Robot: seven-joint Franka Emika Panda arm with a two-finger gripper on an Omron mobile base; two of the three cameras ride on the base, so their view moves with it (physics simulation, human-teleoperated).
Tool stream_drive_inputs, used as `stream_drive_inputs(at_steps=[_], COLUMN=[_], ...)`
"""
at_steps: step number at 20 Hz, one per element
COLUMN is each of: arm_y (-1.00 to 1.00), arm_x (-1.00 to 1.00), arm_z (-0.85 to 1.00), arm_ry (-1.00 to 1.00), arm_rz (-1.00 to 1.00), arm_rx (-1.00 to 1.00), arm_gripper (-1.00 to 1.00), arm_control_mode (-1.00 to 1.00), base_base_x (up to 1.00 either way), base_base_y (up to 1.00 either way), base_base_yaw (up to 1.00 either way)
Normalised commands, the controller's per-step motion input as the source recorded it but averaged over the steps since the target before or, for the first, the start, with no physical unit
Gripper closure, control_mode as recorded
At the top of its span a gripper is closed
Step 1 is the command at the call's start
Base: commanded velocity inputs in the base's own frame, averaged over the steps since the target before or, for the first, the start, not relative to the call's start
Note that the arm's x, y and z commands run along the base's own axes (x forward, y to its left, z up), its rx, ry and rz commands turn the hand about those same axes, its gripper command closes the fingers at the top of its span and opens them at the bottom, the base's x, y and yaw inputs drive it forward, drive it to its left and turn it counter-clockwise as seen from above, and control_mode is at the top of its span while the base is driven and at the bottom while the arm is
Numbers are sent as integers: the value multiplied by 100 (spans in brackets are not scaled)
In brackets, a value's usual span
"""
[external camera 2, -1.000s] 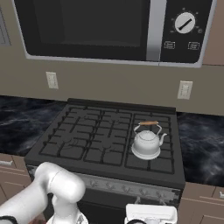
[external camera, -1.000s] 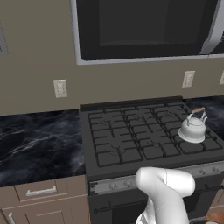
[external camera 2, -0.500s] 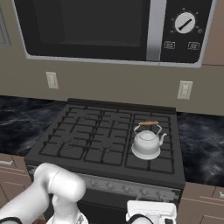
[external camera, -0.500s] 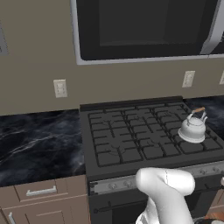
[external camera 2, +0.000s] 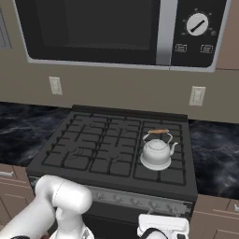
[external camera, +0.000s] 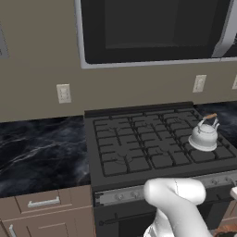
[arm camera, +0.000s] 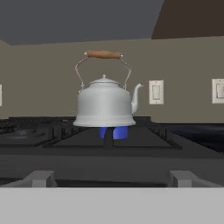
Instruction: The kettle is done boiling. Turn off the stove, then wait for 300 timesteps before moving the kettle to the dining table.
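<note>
Kettle [arm camera: 105, 103] is seen upright on the stove [external camera 2: 112, 149] grate, a blue flame [arm camera: 113, 132] lit beneath. Claw [external camera 2: 161, 229] is spread wide, nothing held.

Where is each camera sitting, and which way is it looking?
Left base view: behind the arm to its left, looking down at the stove; the arm rises at lower right.
Right base view: behind to the right, same stove; the arm rises at lower left.
Hand view: low before the stove's front, facing the kettle over a blue flame.
All three share the kettle and the stove.
</note>
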Motion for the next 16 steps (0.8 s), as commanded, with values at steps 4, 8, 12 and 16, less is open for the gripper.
stream_drive_inputs(at_steps=[4,8,12,16], arm_y=[-15,-13,-9,-12], arm_x=[17,17,13,13], arm_z=[-26,-22,-16,-18], arm_ry=[0,-1,-1,-1], arm_rz=[0,0,0,0], arm_rx=[1,0,0,0], arm_gripper=[-100,-100,-100,-100], arm_control_mode=[-100,-100,-100,-100], base_base_x=[0,0,0,0], base_base_y=[0,0,0,0], base_base_yaw=[0,0,0,0])
